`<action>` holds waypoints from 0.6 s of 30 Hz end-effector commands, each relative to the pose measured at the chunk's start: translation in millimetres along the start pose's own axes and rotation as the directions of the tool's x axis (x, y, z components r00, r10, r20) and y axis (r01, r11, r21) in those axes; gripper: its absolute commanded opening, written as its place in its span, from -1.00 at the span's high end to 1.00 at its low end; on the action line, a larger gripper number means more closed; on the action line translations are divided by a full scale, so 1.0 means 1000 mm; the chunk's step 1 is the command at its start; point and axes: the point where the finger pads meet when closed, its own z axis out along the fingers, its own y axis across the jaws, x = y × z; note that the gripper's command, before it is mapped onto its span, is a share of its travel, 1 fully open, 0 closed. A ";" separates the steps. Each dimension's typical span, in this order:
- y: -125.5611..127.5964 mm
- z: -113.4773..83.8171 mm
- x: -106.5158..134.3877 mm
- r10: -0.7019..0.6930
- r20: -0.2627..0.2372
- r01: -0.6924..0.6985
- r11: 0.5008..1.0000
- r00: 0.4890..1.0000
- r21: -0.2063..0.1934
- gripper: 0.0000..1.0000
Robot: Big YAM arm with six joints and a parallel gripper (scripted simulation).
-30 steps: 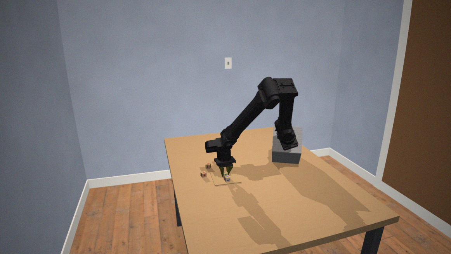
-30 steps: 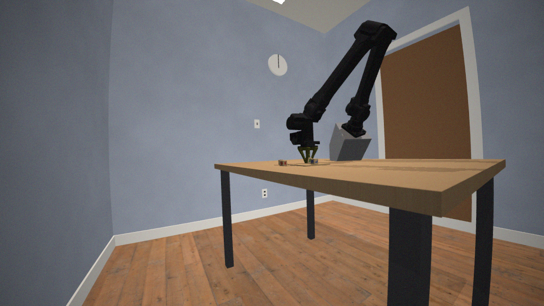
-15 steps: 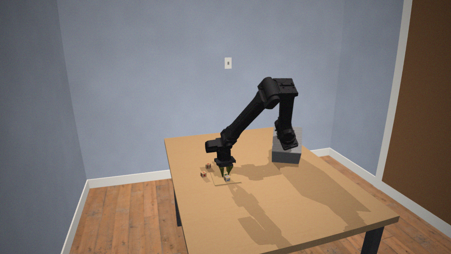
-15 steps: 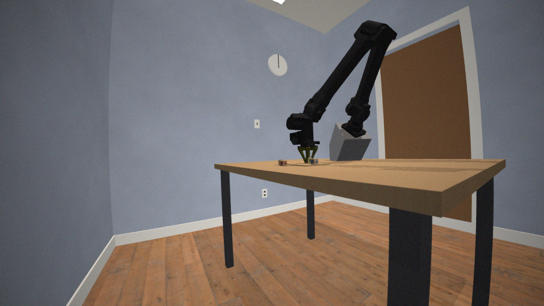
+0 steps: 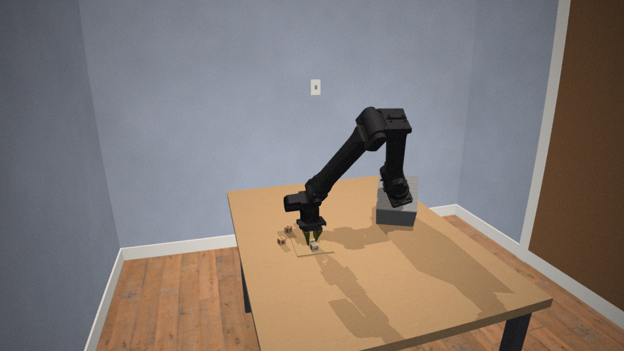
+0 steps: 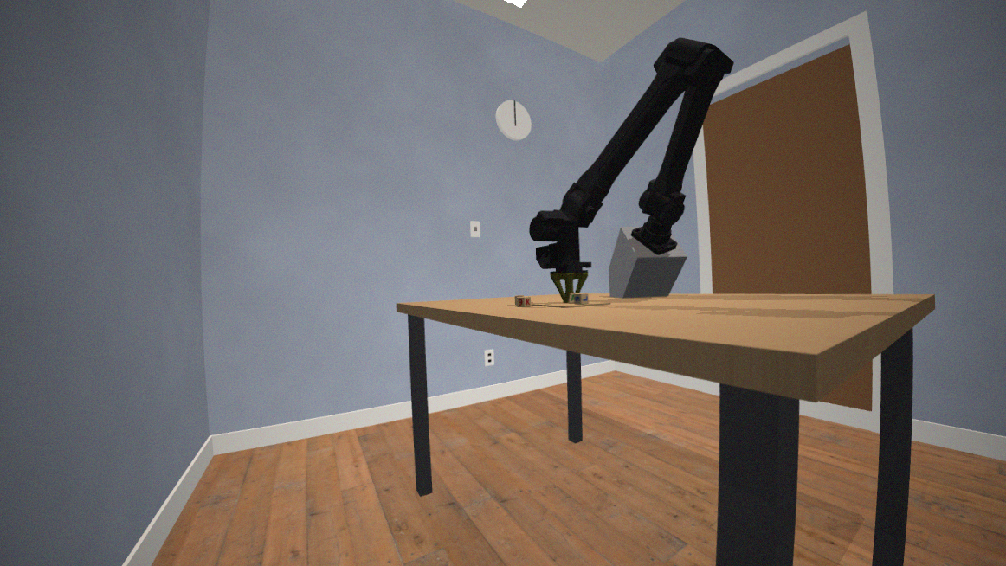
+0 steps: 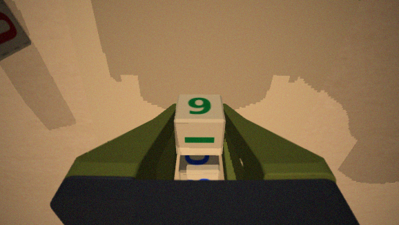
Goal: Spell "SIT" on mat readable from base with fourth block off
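Note:
My gripper (image 5: 313, 238) (image 6: 571, 288) (image 7: 199, 112) is shut on a white block with green marks (image 7: 199, 119) (image 5: 312, 240). In the wrist view the block's far face shows a "9" and its near face a green bar. I hold it low over the thin tan mat (image 5: 305, 253) (image 6: 549, 304). I cannot tell if it touches the mat. A block with blue letters (image 5: 313, 247) (image 6: 578, 299) (image 7: 198, 161) lies on the mat, right beside the held block and partly hidden by it. Two blocks with red letters (image 5: 281, 240) (image 5: 288, 228) (image 6: 522, 300) lie on the table left of the mat; one also shows in the wrist view (image 7: 8, 32).
The wooden table (image 5: 392, 278) (image 6: 704, 330) carries the arm's grey base box (image 5: 396, 204) (image 6: 644, 270) at the back right. The table's left edge runs close to the two red-lettered blocks.

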 end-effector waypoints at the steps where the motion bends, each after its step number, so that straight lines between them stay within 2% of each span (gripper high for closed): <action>1: 0.007 0.000 0.000 -0.005 0.004 0.005 1.000 1.000 -0.013 0.60; 15: 0.006 0.000 0.000 -0.003 0.004 0.003 1.000 1.000 -0.010 0.60; 16: 0.006 0.000 0.000 -0.003 0.004 0.003 1.000 1.000 -0.010 0.52; 18: 0.006 0.000 0.000 -0.003 0.004 0.003 1.000 1.000 -0.010 0.52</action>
